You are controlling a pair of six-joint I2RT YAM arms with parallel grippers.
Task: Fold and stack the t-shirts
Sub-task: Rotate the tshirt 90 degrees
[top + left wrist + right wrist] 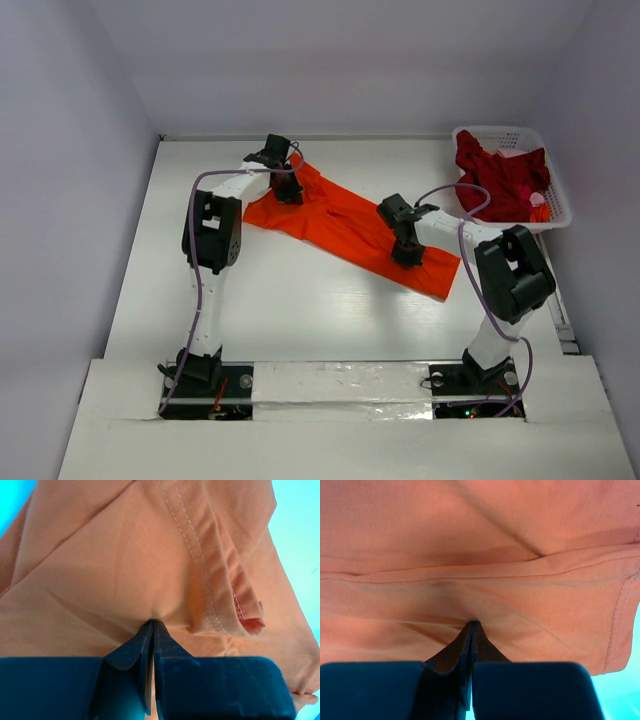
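Note:
The bright orange t-shirt [350,225] lies stretched in a diagonal band across the table, from far left to near right. My left gripper [288,192] is shut on its far-left end; in the left wrist view the closed tips [153,622] pinch a pucker of orange cloth [100,570] beside a stitched hem. My right gripper [407,255] is shut on the near-right part; its tips [473,623] meet in a crease of the cloth [470,540]. The dark crimson t-shirt [495,180] sits bunched in the basket.
The white lattice basket [500,131] stands at the table's far right corner. White walls close in the table at the back and sides. Both arm bases sit at the near edge.

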